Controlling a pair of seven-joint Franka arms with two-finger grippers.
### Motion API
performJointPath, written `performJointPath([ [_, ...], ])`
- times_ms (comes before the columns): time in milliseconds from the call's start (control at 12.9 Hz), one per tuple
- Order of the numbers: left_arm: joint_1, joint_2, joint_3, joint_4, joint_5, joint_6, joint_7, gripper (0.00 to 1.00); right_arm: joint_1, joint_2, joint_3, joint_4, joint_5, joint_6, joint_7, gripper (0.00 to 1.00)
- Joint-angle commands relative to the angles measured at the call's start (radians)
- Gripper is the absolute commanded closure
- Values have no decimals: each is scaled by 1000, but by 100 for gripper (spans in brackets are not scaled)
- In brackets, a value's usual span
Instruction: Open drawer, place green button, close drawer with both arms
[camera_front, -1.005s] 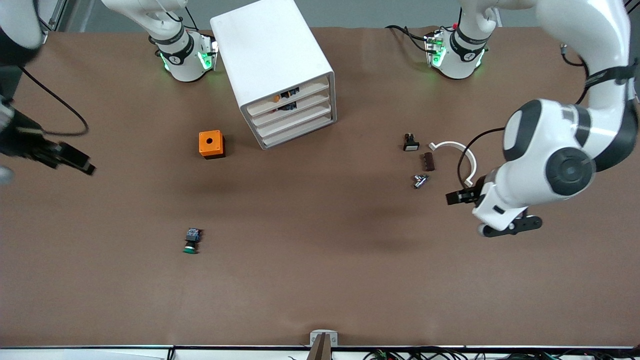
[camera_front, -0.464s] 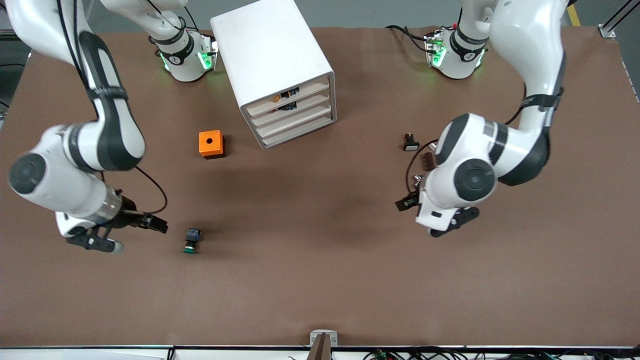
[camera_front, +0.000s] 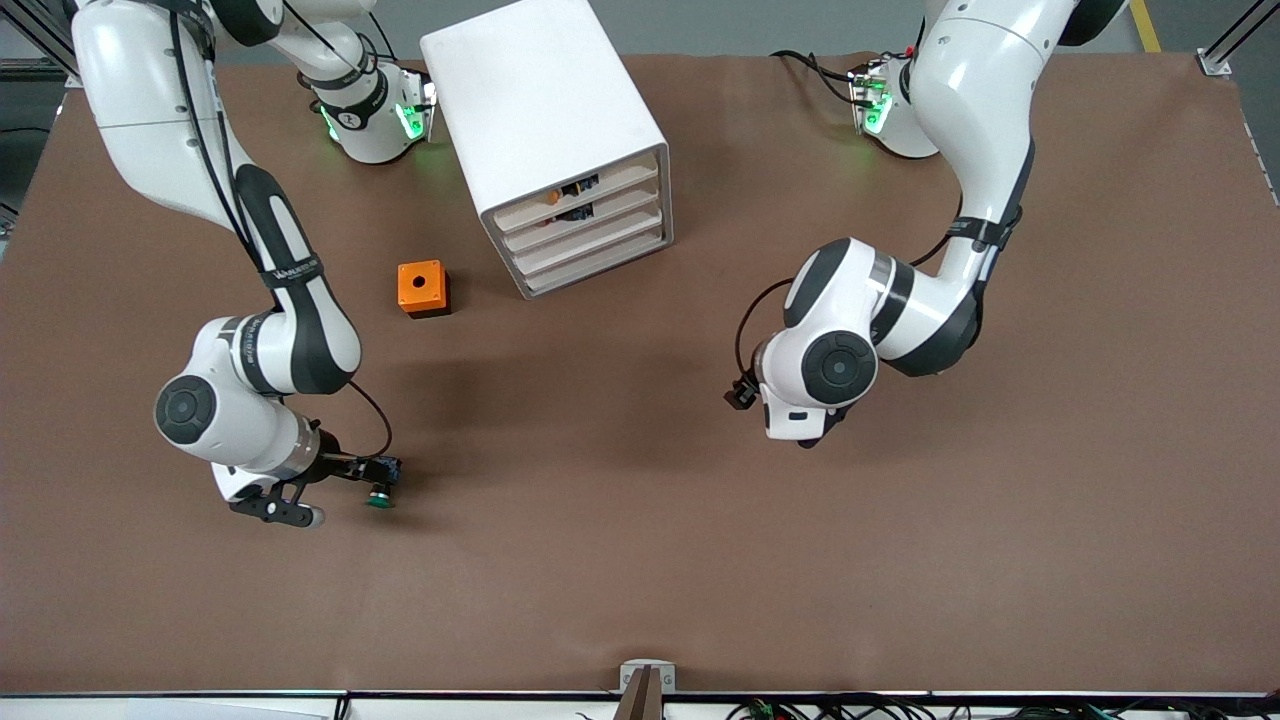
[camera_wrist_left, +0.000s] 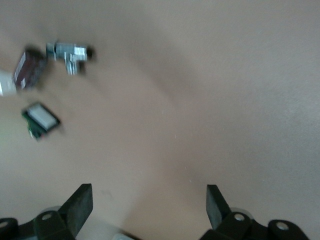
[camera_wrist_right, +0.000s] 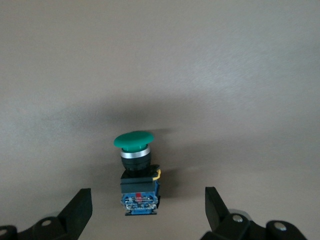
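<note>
Right hand (camera_front: 372, 472) now arriving at button (camera_front: 380, 494), fingers apart, not yet gripping | left hand (camera_wrist_left: 149, 210) swinging over desk (camera_front: 640, 560) middle, fingers apart, empty | drawer (camera_front: 592, 246) still shut

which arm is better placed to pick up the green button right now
The right arm. Its open claw hangs just above the green button lying on the table, fingers either side. The left claw, also open, is over bare table toward the left arm's end.
</note>
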Motion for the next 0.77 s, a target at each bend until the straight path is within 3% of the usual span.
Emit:
performJointPath([
  [0, -22, 28, 6, 16, -107, -7, -138, 0, 26, 30, 2, 21, 14, 21, 7, 0],
  [386, -72, 110, 6, 15, -340, -7, -335, 0, 31, 78, 2, 20, 12, 72, -7, 10],
  [695, -101, 164, 6, -2, -538, -9, -482, 2, 31, 72, 2, 20, 12, 43, -10, 43],
])
